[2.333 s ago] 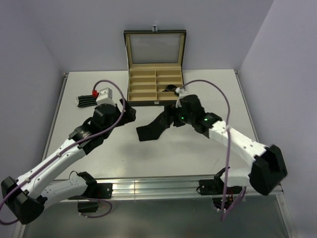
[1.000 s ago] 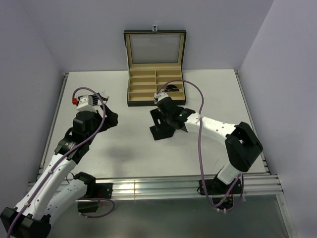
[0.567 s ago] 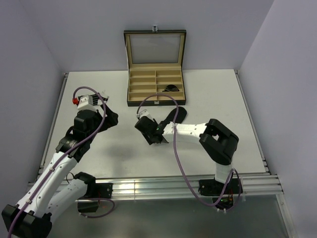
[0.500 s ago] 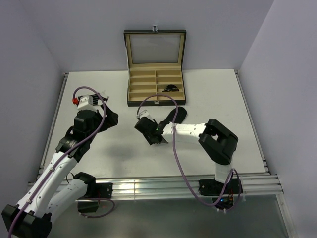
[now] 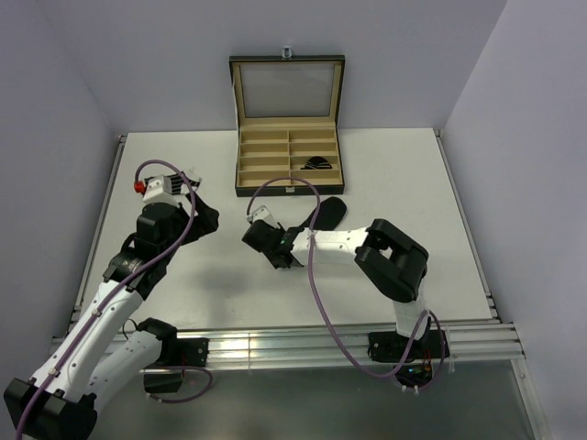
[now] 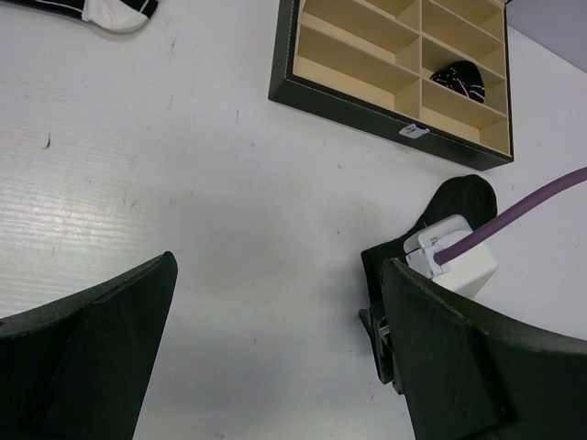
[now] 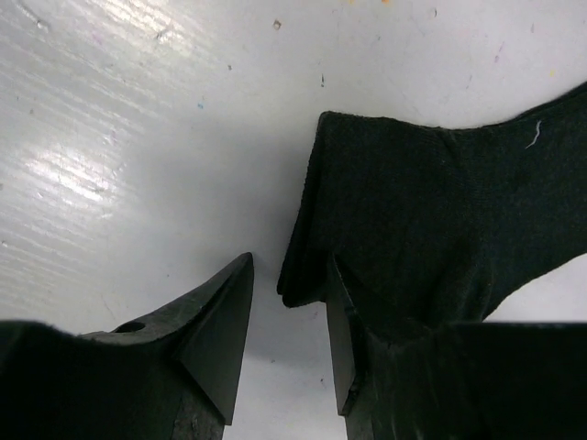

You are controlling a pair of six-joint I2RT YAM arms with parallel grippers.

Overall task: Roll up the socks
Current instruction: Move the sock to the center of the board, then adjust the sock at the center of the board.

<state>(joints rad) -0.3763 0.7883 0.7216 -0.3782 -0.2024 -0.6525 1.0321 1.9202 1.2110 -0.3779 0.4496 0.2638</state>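
Altogether: one black sock (image 7: 440,211), one striped sock (image 6: 105,11), one boxed bundle (image 6: 459,78).

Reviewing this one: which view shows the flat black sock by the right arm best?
Right wrist: the sock fills the frame up close, with one corner edge lying between the jaws. The left wrist and top views show only its rounded end and a little more; the right arm covers the rest.
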